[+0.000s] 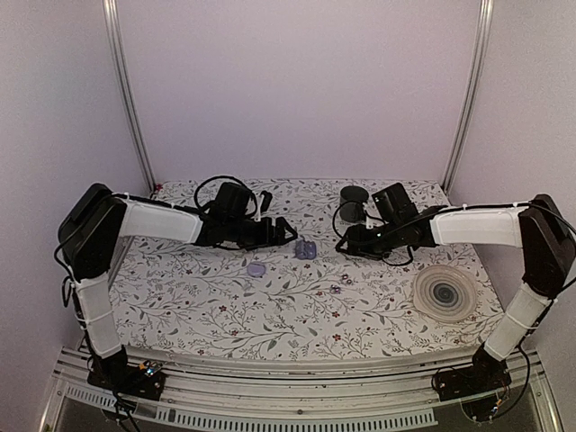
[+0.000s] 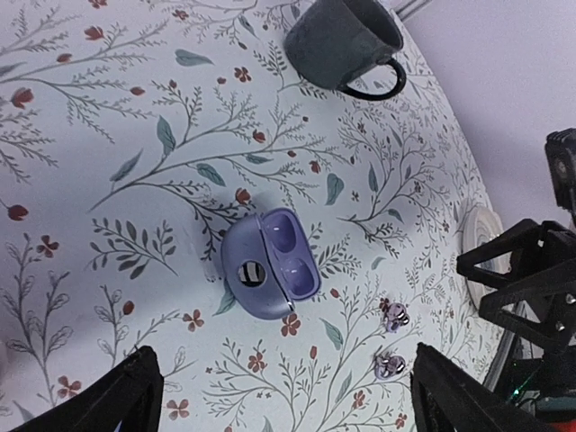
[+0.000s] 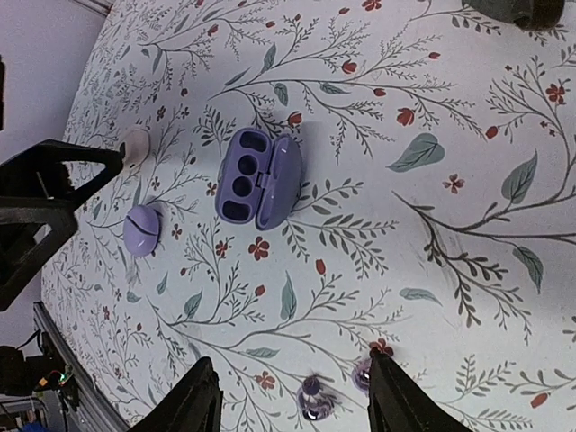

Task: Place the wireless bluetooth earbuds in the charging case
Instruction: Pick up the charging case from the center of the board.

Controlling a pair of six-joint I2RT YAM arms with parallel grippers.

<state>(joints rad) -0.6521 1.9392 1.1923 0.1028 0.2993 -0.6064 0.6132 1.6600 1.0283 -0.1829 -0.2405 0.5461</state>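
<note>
Right wrist: 1 case [image 3: 259,178], 2 earbuds [image 3: 313,396]

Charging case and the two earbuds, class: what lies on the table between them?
Nothing: only bare flowered cloth separates the open charging case from the two earbuds, as the right wrist view shows; the left wrist view agrees.

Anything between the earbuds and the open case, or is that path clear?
Nothing visible stands in the way. Only bare floral cloth lies between the two earbuds and the charging case, whose lid is open and sockets empty. The lilac disc sits off to one side of that line.
</note>
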